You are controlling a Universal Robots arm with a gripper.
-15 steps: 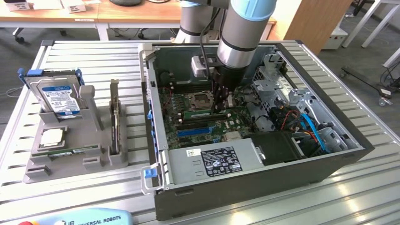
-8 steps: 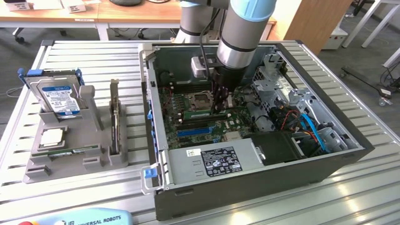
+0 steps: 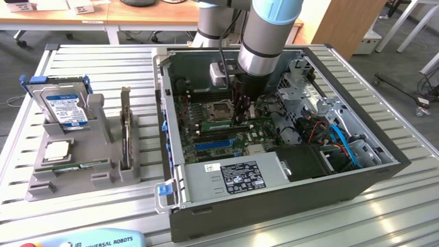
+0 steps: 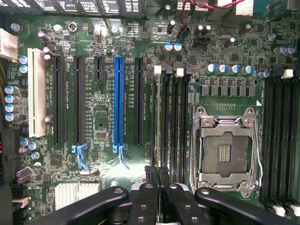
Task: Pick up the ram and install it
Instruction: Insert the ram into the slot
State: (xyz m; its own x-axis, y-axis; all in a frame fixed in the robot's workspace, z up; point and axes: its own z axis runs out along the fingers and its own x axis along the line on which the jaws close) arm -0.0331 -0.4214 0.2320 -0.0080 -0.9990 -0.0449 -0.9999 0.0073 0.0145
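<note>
1. Outwardly, the exterior view shows the arm reaching down into the open computer case (image 3: 274, 213) on the worktop (image 3: 89, 62).
2. The wrist view shows the hand (image 4: 157, 172), fingers pressed together, above the memory slots (image 4: 172, 117) beside the processor socket (image 4: 227, 150).
3. The ram (image 3: 218, 125), a thin green strip, lies along those slots at the hand's tip; I cannot tell whether the hand pinches it.
</note>
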